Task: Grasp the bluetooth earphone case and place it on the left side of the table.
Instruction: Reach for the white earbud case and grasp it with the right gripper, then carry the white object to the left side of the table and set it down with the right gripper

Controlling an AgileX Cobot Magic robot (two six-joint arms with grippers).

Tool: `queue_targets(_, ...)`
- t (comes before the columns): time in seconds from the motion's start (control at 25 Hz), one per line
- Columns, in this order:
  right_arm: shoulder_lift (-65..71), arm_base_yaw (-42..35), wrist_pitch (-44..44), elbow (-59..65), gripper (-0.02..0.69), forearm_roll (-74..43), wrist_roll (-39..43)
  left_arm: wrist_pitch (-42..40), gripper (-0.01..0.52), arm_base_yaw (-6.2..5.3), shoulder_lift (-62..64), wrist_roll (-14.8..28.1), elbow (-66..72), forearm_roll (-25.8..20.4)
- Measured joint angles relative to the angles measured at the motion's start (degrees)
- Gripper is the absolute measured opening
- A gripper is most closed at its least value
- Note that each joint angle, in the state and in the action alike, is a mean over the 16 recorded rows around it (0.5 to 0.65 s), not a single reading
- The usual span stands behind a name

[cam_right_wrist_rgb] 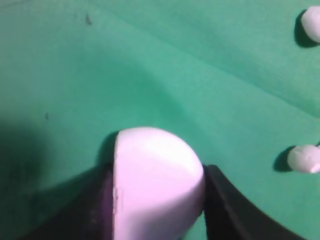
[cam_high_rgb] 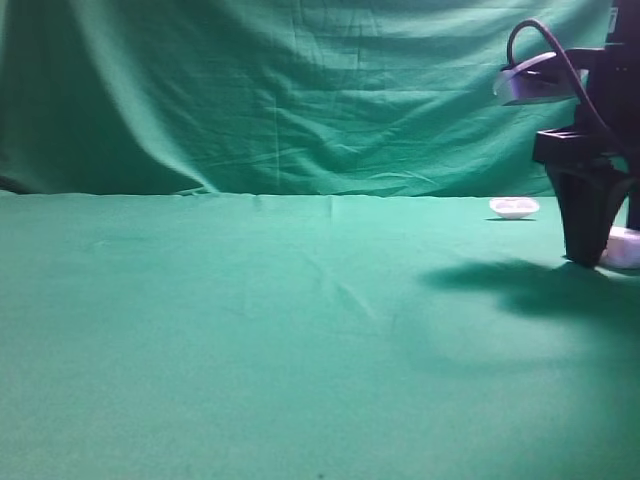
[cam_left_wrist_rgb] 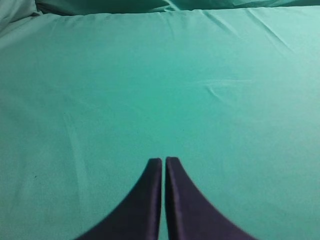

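Note:
The white bluetooth earphone case (cam_right_wrist_rgb: 155, 185) sits between the two black fingers of my right gripper (cam_right_wrist_rgb: 159, 170), which is shut on it. In the exterior view the right gripper (cam_high_rgb: 585, 258) stands low on the green table (cam_high_rgb: 250, 320) at the far right. A part of the case (cam_high_rgb: 624, 247) shows beside it at the frame edge. My left gripper (cam_left_wrist_rgb: 163, 160) is shut and empty above bare green cloth. It does not show in the exterior view.
A small shallow white tray (cam_high_rgb: 513, 207) lies at the back right near the green backdrop. Two small white blobs lie on the cloth to the right of the case, one nearer (cam_right_wrist_rgb: 302, 159) and one farther (cam_right_wrist_rgb: 311, 23).

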Motion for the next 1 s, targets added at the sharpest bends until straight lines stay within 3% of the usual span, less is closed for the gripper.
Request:
queue_targets(0.44, 6.1, 13.8, 7.1, -26.2, 0.319, 3.0, 0.1, 0.0, 0.0, 0.0, 0.0, 0.0, 0.0, 0.0)
queue_targets(0.76, 20.2, 27.0, 4.8, -43.7, 0.319, 3.6, 0.0, 0.0, 0.0, 0.0, 0.0, 0.0, 0.0, 0.0)
queue_targets(1.0, 29.8, 32.2, 1.1, -50.6, 0.319, 3.7, 0.0, 0.0, 0.0, 0.0, 0.0, 0.0, 0.0, 0.0)
